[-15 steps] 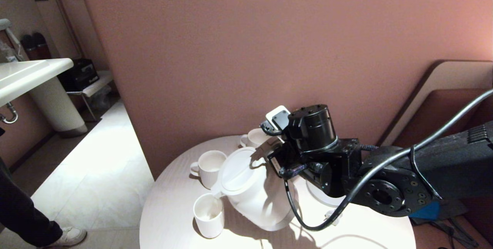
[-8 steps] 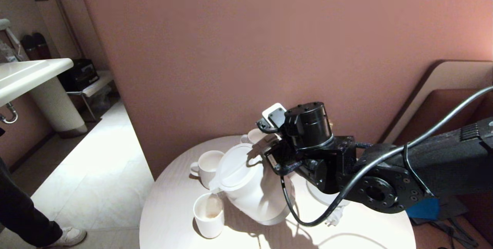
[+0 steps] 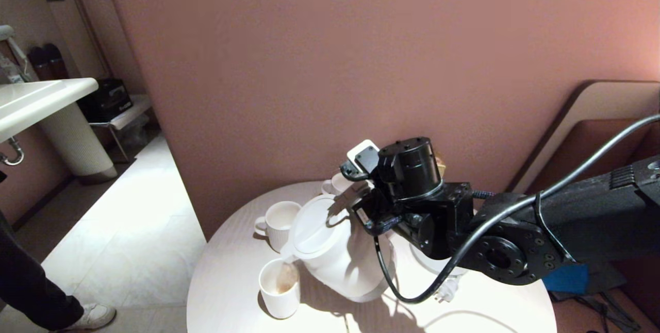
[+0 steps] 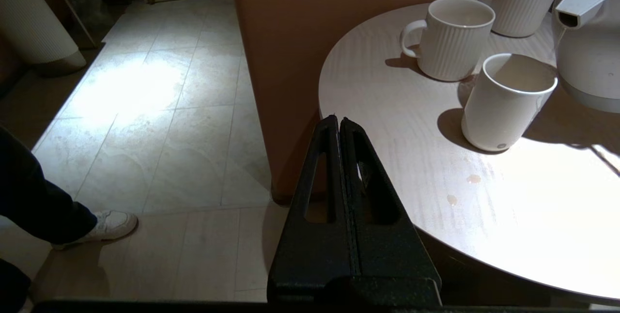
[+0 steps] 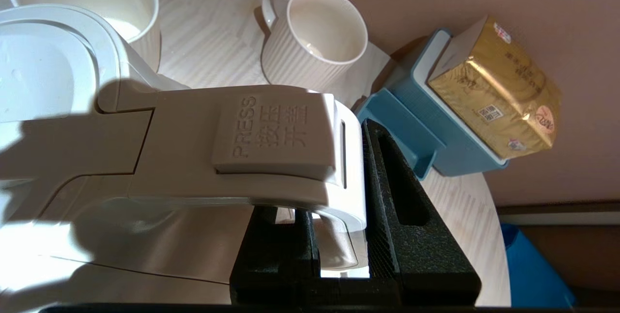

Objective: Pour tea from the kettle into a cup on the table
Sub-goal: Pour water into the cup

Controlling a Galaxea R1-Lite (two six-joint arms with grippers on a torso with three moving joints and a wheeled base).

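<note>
On the round white table (image 3: 232, 292), the squat white kettle (image 3: 335, 255) hangs tipped toward the robot's left, its small spout right over the rim of the plain handleless cup (image 3: 279, 282) nearest the table's front edge. Against a second ago the kettle leans further over, and the cup, pale inside then, now shows a reddish-brown pool of tea (image 3: 284, 284) at its bottom. My reading is that the pour is under way but early, since the cup looks well short of full.

Beside the kettle stands a ribbed mug (image 3: 279, 223), and a second ribbed mug (image 5: 314, 37) sits farther back near a blue holder (image 5: 426, 124) carrying a gold packet (image 5: 494, 87).

The right gripper (image 5: 341, 235) has its two black fingers clamped on the kettle's loop handle, one on each side, just below the lid-release button marked PRESS. The left gripper (image 4: 339, 126) hangs off the table's edge above the floor, fingers pressed together on nothing, with a person's shoe (image 4: 109, 226) on the tiles beyond.

A few small drops (image 4: 460, 189) lie on the tabletop in front of the cup.
</note>
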